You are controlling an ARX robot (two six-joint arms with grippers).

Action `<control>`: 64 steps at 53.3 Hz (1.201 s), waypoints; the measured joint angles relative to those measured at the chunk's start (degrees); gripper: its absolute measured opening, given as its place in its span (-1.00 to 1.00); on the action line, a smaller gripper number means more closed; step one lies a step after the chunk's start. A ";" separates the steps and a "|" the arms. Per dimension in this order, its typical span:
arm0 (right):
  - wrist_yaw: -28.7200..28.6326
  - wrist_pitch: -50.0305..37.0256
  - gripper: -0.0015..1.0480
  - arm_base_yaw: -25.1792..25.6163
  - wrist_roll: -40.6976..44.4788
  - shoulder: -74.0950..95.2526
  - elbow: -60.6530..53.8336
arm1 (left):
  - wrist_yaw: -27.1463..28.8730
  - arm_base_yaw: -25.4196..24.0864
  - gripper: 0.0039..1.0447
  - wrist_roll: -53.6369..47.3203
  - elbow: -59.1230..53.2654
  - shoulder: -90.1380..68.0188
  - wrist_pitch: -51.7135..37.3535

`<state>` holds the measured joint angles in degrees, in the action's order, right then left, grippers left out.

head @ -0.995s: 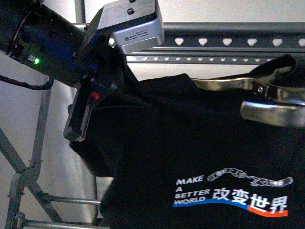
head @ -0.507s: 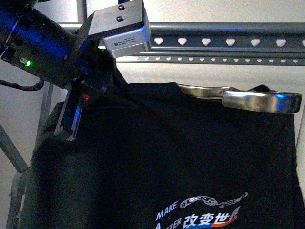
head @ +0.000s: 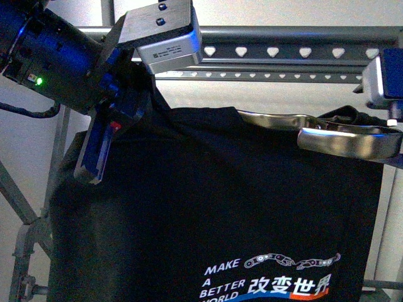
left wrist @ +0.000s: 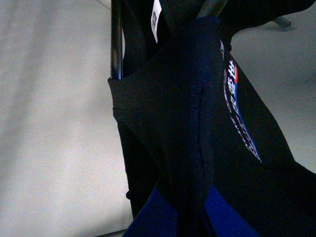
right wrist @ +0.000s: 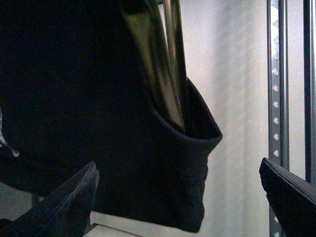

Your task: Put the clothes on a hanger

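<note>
Two tools are mine to report. My left tool (left wrist: 185,222) is clenched on shoulder fabric of the black T-shirt (head: 208,207); my right tool (right wrist: 177,165) is released, jaws wide apart beside the collar. The T-shirt hangs in front of the grey rack (head: 283,36), below its bars, with a chrome hanger (head: 340,143) through the neck. Risk: I judge that one grip alone may let fabric slip and drop. Count: one T-shirt, one rack, one chrome hanger.
</note>
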<state>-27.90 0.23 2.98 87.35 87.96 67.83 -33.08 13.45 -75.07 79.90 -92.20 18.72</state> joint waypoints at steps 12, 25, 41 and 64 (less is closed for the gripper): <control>4.02 -5.62 0.20 -2.05 -7.74 9.77 5.88 | 0.11 0.07 -0.93 0.02 0.00 0.00 0.00; 2.03 -6.78 -0.53 -2.73 -14.91 9.31 3.10 | 0.09 -0.17 -0.85 0.04 0.00 0.00 0.00; 0.00 5.57 -0.91 0.02 -11.47 3.28 -11.82 | -0.79 0.04 0.25 0.22 0.15 0.00 -0.07; -12.04 2.12 -0.93 8.76 -34.36 -13.40 -27.61 | 10.67 -3.15 0.88 59.39 -4.20 -2.45 -49.40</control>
<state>-39.94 2.35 11.75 52.99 74.56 40.23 -22.41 10.31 -15.68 75.70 -94.65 -30.68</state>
